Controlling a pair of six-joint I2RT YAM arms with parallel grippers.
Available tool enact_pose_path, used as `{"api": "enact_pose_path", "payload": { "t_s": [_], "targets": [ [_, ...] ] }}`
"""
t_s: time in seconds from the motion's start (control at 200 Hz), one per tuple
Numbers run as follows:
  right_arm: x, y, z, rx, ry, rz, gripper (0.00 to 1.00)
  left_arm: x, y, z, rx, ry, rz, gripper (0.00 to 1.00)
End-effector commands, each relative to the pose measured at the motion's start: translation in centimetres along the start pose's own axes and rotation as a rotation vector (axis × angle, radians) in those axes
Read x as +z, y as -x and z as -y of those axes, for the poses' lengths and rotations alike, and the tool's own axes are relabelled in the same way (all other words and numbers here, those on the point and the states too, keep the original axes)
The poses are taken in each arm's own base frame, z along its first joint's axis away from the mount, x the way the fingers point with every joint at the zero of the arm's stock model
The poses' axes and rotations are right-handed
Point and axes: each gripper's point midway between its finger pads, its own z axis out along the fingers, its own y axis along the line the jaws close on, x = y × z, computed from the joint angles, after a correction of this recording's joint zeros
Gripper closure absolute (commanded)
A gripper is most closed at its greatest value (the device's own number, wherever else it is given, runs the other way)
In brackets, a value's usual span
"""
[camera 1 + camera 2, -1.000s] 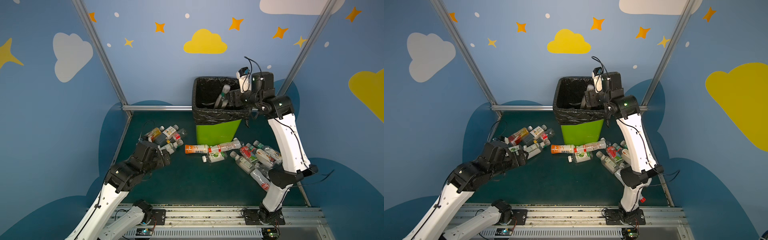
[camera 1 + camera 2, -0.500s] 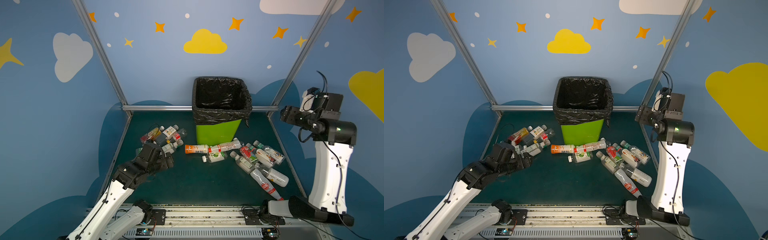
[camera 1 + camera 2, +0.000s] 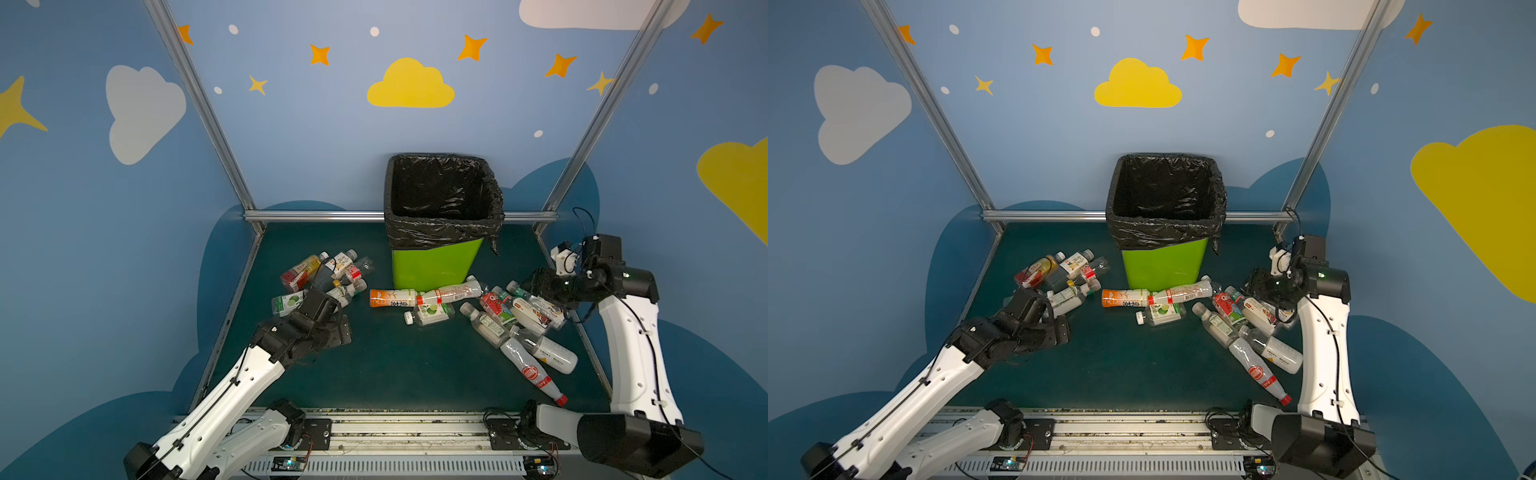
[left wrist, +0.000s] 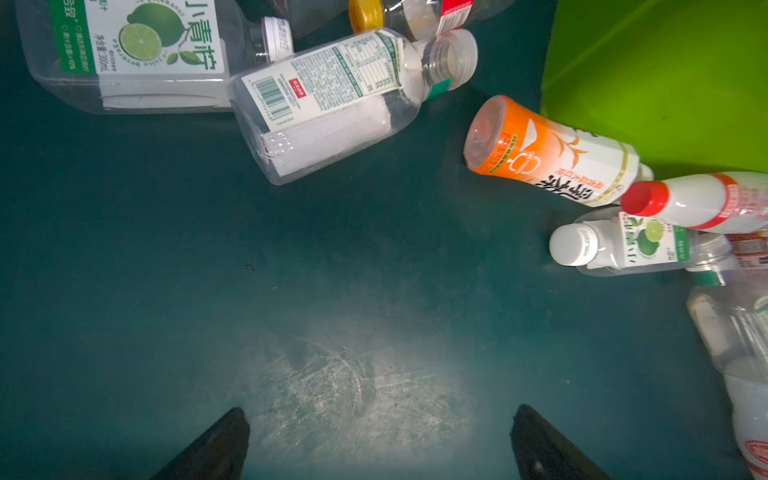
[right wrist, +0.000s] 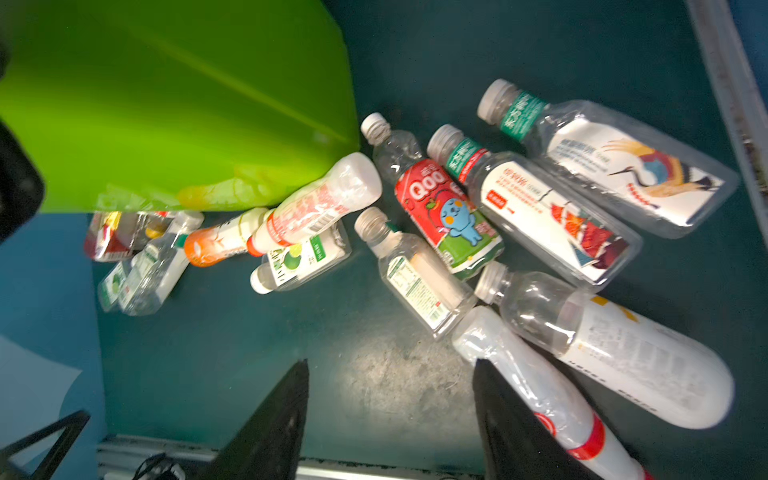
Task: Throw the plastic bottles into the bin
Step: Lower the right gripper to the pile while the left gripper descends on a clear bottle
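About fifteen plastic bottles are in view, and one bin

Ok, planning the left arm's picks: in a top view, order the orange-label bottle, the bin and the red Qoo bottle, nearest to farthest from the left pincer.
1. The orange-label bottle, mid-table, just right of the left pincer.
2. The bin, behind that bottle.
3. The red Qoo bottle, in the right-hand pile.

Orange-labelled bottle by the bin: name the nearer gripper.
Left. The left gripper hovers just left of the orange-labelled bottle; the right gripper is farther, over the right-hand pile.
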Motion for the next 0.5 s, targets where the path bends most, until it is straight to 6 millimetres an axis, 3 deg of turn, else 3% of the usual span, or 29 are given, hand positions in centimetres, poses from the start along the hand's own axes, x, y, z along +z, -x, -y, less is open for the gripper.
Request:
{"api": "enact_pose_path", "payload": {
  "t_s": [0.0, 0.31, 0.496],
  "targets": [
    [1.1, -2.4, -1.7, -0.028, 0.067, -0.059, 0.37, 0.5, 1.5, -0.4, 0.062, 0.062, 0.024, 0.01],
    [2.0, -9.1, -4.6, -0.118, 0.111, -0.17, 0.39, 2.8, 8.3, 0.7, 0.228, 0.103, 0.049, 0.0],
    [1.6, -12.9, -5.5, -0.138, 0.139, -0.206, 0.4, 6.4, 10.5, 0.9, 0.374, 0.163, 0.023, 0.0]
  ]
}}
